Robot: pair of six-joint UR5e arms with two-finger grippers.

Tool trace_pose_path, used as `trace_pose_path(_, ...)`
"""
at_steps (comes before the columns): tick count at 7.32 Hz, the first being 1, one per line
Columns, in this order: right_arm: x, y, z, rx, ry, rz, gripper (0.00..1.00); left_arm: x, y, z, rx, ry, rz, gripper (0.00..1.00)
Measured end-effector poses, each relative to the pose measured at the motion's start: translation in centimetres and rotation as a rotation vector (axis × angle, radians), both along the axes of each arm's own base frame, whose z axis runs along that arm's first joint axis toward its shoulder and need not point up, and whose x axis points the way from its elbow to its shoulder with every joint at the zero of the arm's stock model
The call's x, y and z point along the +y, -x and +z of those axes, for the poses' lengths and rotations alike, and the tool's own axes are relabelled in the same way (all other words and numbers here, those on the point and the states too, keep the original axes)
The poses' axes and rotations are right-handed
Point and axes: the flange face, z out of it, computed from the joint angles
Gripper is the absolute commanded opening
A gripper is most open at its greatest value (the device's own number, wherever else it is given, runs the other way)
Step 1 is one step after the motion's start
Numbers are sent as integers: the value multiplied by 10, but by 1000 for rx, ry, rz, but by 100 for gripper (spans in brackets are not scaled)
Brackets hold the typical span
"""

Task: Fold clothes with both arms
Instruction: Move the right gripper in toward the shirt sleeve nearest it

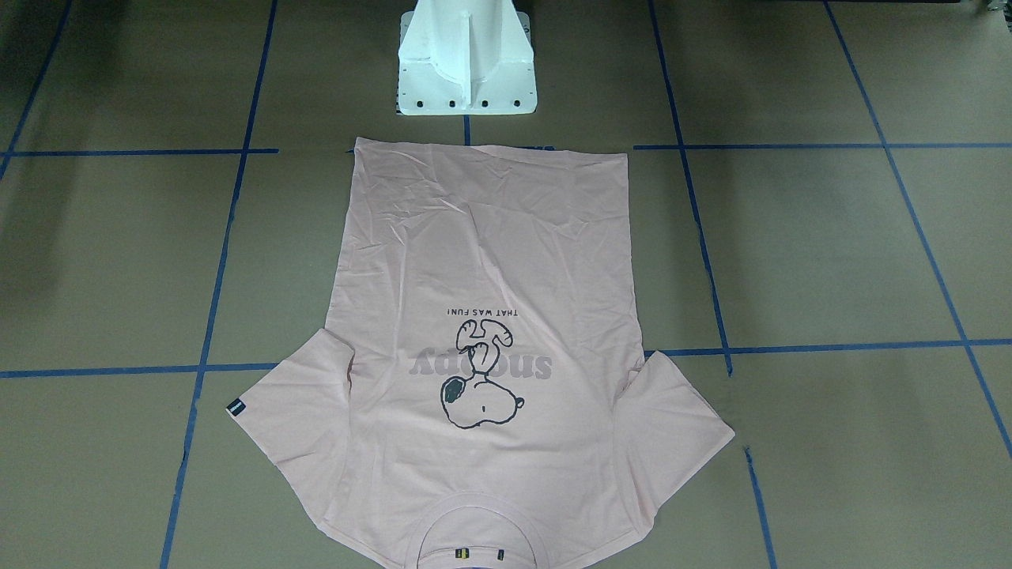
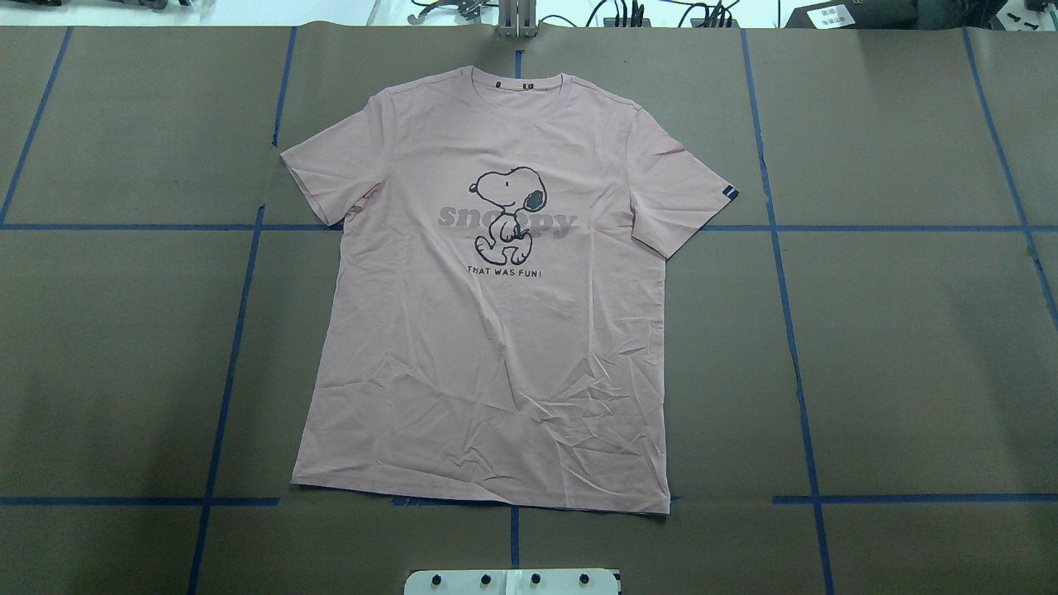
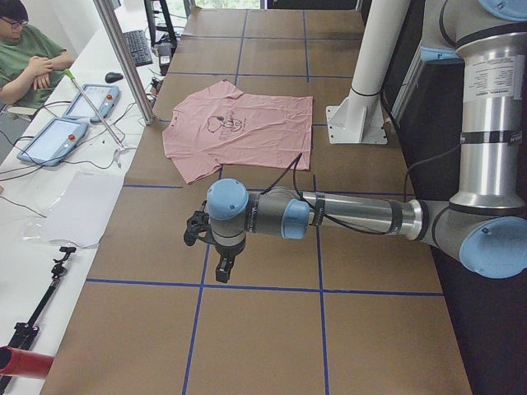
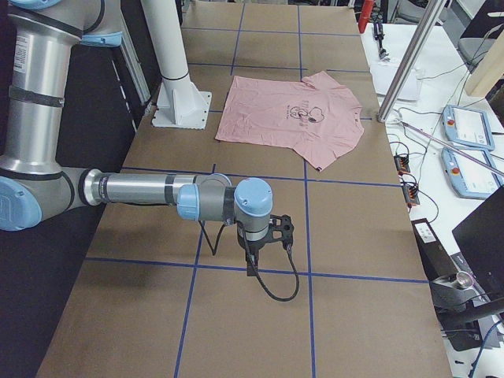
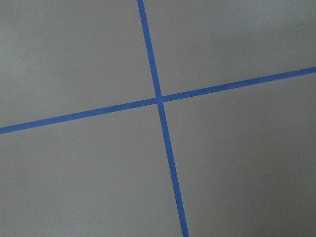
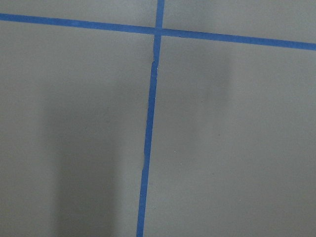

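Nearest the side cameras, the left arm and the right arm are held well above the tabletop, each toward its own end and well apart from the T-shirt. Whether the left end effector or the right end effector is wide or narrow cannot be told; nothing is seen held. The T-shirt is spread flat, print up, midway along the tabletop, hem toward the robot's edge, collar toward the operators' edge. No fold is judged made; all folding is left

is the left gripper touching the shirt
Apart. The exterior left view shows the left gripper over the table, a wide stretch of bare surface between it and the shirt.
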Motion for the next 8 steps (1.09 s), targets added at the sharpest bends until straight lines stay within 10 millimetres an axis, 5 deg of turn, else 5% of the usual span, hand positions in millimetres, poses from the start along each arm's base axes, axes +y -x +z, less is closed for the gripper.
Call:
trace_pose_path(2,-3,4,-4,-3,-32,-10,100,0,0,-5,0,-9,-1,100)
trace_pose_path(4,-27,22,-27,-10,-111,-50,100,-1,-2,-23,-3,-41,0,100)
trace_pose_path(8,-142,71,-108,-27,-411,-119,100,-39,-16,-75,-3,-342,24,100)
